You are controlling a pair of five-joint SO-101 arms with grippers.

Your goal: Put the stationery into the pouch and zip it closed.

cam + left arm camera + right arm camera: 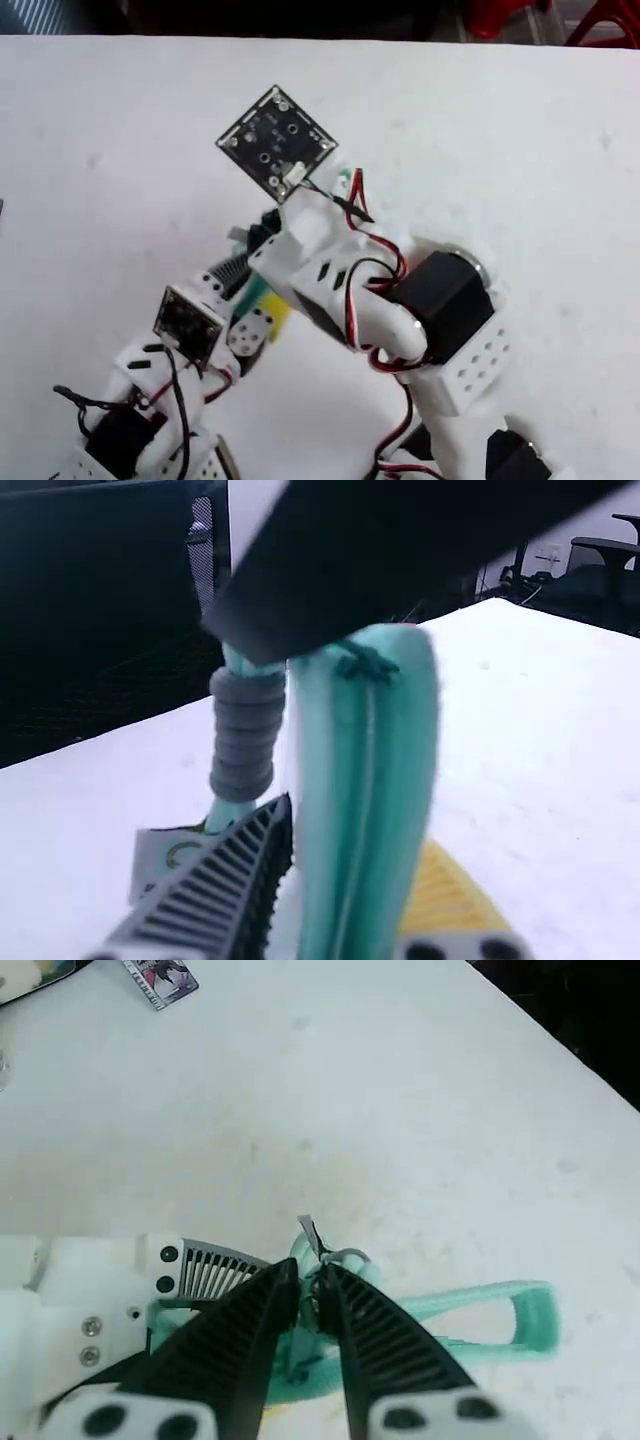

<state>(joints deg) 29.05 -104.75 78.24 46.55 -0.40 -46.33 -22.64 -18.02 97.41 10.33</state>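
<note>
The teal pouch [365, 780] stands on edge near the middle of the table's near side. The left gripper [350, 860] is clamped on it, with a black ridged finger on one face and a yellow one on the other. The right gripper [312, 1285] comes in from above, its two black fingers drawn almost together on the zip pull [310, 1232], whose grey tab pokes out past the tips. The pouch's strap loop [520, 1310] lies flat on the table beside the right gripper.

The zip pull's teal cord, with its grey ribbed tab, hangs just beside the pouch. Its upper end is hidden behind the right gripper.

The white table [480, 120] lies open to the far side, the left and the right. The far edge is well away, and a small card [160, 980] lies far out on the table.

From above, the right arm [440, 310] and left arm [150, 400] cover nearly all of the pouch, leaving a green sliver. How far the zip is closed cannot be made out.
</note>
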